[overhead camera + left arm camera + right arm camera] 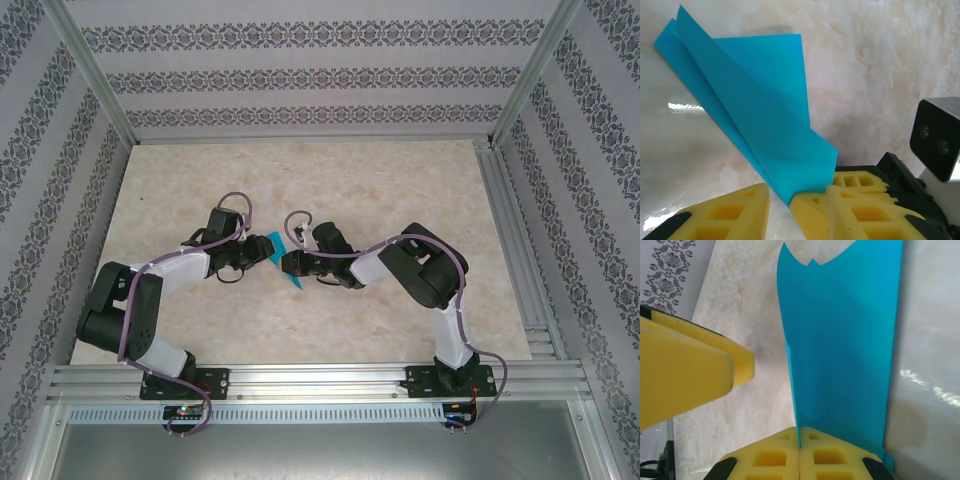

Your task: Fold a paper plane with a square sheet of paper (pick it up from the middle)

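Note:
The turquoise sheet of paper (765,115) is folded into a narrow paper plane shape with a sharp tip at the upper left and layered flaps. It stands on edge just above the table (400,190). My right gripper (800,437) is shut on its lower end, with the paper (840,350) rising straight out of the seam between the pads. My left gripper (797,202) is open, its yellow fingers (725,217) standing either side of that same end and of the right gripper's fingertip. From above, both grippers (258,252) (287,264) meet at the paper (292,279) mid-table.
The beige marbled tabletop stretches free all round the arms. Metal frame rails (510,220) run along the right and near edges, and patterned walls (300,80) close the back and sides. The right wrist's camera housing (937,142) sits close to my left fingers.

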Action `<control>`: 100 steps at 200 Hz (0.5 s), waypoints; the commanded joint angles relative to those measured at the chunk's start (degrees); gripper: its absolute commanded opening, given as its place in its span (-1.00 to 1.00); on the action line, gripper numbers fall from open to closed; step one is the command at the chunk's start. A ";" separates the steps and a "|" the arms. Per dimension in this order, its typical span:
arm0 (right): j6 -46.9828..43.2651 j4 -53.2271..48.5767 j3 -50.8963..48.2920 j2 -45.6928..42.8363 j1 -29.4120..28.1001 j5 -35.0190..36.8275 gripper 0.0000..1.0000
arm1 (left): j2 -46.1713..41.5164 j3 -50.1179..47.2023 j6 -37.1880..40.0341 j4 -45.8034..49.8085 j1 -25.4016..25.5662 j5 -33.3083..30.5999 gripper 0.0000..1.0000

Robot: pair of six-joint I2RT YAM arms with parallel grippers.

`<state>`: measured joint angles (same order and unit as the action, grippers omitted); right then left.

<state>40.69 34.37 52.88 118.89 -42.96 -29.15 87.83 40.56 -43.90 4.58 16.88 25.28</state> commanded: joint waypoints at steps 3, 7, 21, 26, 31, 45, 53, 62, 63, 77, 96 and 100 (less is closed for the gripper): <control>1.25 1.23 1.49 1.32 1.00 -2.16 -0.87 | 1.46 2.02 1.66 -3.40 -0.45 1.96 -0.30; 1.43 1.23 1.60 1.34 1.07 -2.30 -0.87 | 1.67 2.13 1.67 -3.43 -0.41 2.12 -0.30; 2.06 1.31 1.61 1.48 1.30 -2.82 -0.87 | 2.54 2.53 1.89 -3.95 -0.36 2.79 -0.30; 2.24 1.40 1.69 1.50 1.37 -3.08 -0.87 | 2.83 2.63 1.75 -4.20 -0.44 3.05 -0.30; 2.44 1.40 1.73 1.54 1.41 -3.26 -0.87 | 3.11 2.76 1.75 -4.48 -0.40 3.30 -0.31; 2.80 1.46 1.96 1.78 1.64 -3.88 -0.86 | 3.74 2.89 1.54 -5.49 -0.45 4.11 -0.31; 3.03 1.49 2.03 1.90 1.65 -3.98 -0.86 | 3.99 2.96 1.36 -5.96 -0.45 4.25 -0.31; 3.21 1.47 2.17 2.00 1.67 -4.21 -0.86 | 4.33 3.12 1.39 -6.17 -0.44 4.25 -0.31; 3.24 1.48 2.20 2.07 1.66 -4.23 -0.86 | 4.39 3.17 1.42 -6.21 -0.45 4.30 -0.31; 3.41 1.36 2.27 2.28 1.82 -4.25 -0.86 | 5.27 3.55 1.36 -6.91 -0.40 4.17 -0.32; 3.39 1.09 2.41 2.48 1.85 -4.41 -0.85 | 6.68 3.91 1.05 -7.63 -0.42 4.00 -0.35; 3.43 0.94 2.52 2.52 1.89 -4.41 -0.85 | 6.93 3.96 0.84 -7.88 -0.38 3.97 -0.36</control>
<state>43.66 34.37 54.19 120.09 -41.47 -32.51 93.17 42.94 -43.75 0.47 16.88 28.27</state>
